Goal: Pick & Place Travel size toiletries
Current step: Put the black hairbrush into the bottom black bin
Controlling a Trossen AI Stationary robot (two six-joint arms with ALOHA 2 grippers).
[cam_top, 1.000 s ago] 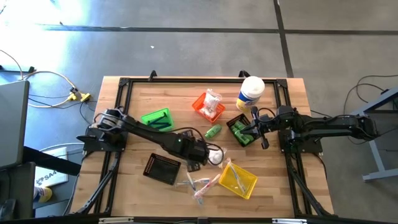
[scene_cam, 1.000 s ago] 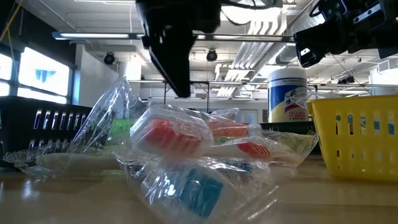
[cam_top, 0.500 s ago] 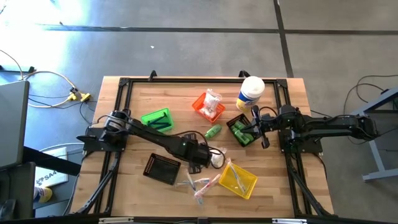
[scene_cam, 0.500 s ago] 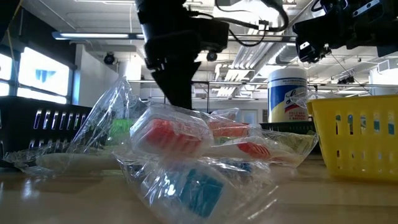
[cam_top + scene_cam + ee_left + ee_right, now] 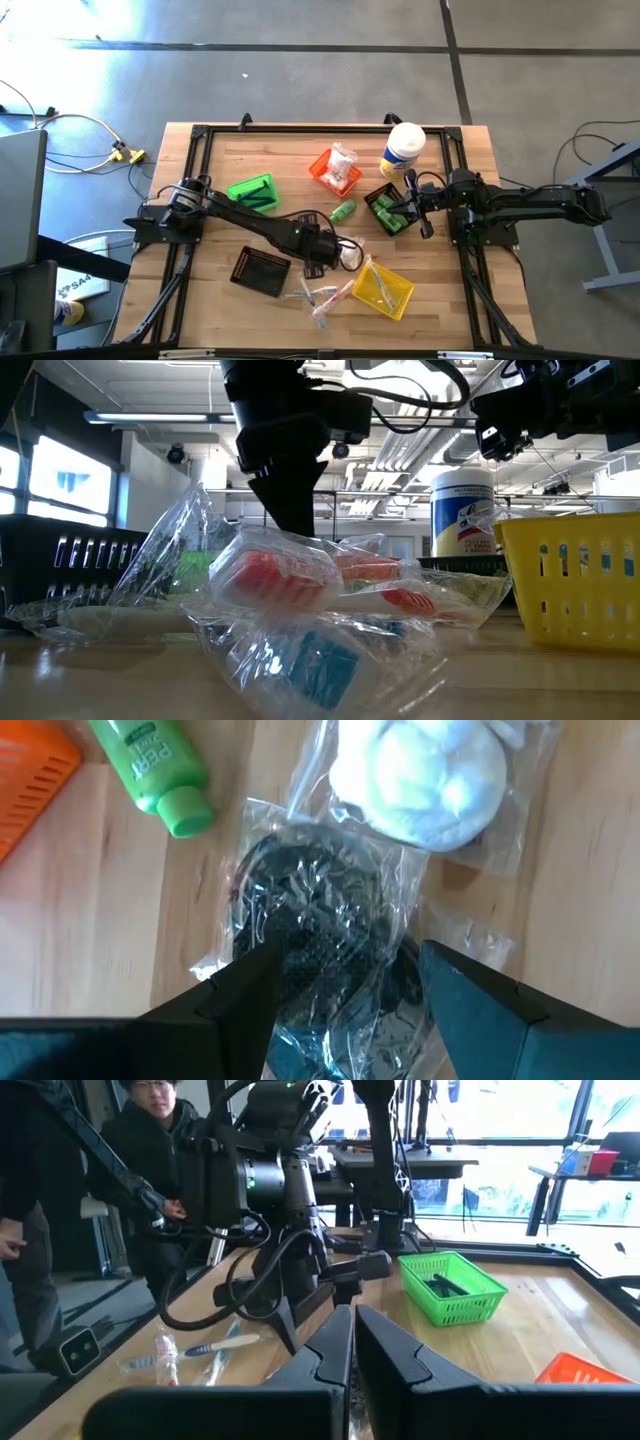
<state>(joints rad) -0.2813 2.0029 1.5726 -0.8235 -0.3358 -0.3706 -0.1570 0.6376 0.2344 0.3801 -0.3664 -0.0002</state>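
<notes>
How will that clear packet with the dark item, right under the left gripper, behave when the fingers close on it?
The clear-wrapped dark item lies between the open fingers of the left gripper. Its film is loose and crinkled, so it will probably crumple and may slip. It looks light, so it should lift easily. The white puff packet beside it seems to touch it and might drag along.

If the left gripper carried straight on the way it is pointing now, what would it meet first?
Most likely the clear packet with a dark item, lying directly between the open fingers of the left gripper. The white round packet lies just beyond it.
</notes>
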